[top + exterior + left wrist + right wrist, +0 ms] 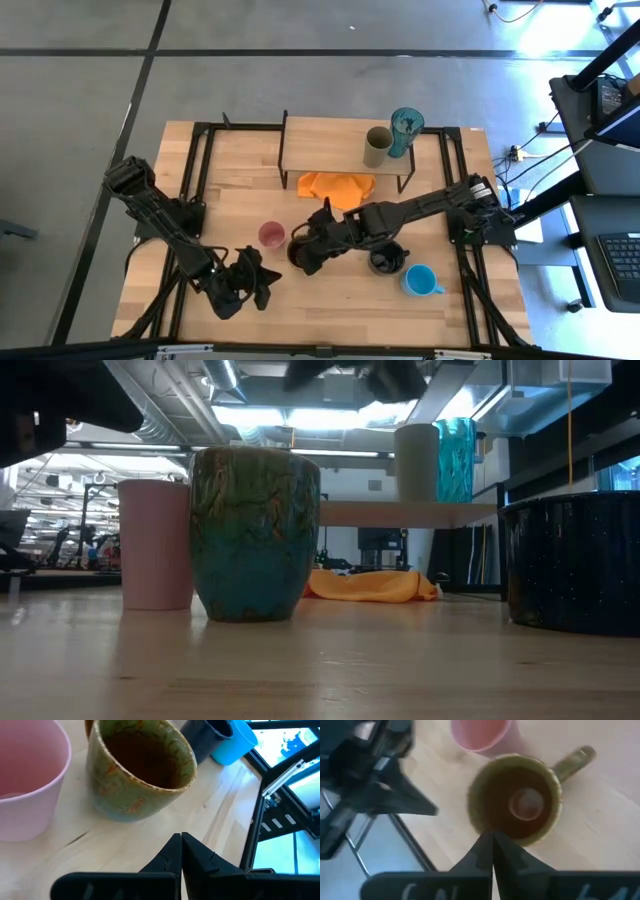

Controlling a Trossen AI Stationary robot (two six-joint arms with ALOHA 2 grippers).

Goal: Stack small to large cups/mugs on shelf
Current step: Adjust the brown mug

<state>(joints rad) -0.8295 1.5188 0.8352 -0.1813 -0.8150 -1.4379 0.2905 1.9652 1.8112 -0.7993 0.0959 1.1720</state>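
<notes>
The mustard-brown mug (298,252) stands upright on the tabletop, its handle (575,760) pointing toward the shelf. My right gripper (492,837) is shut and hangs above the mug's rim; in the low view nothing reaches the mug (255,530). My left gripper (181,837) is shut near the table's front edge, short of the mug (140,765) and the pink cup (271,236). The black mug (387,260) and the light blue mug (420,280) stand to the right. On the shelf (320,135) stand the olive-grey cup (377,147) and the teal tumbler (405,130).
An orange cloth (337,186) lies on the table under the shelf's front edge. Black frame rails (200,170) run along both table sides. The left part of the shelf top is bare.
</notes>
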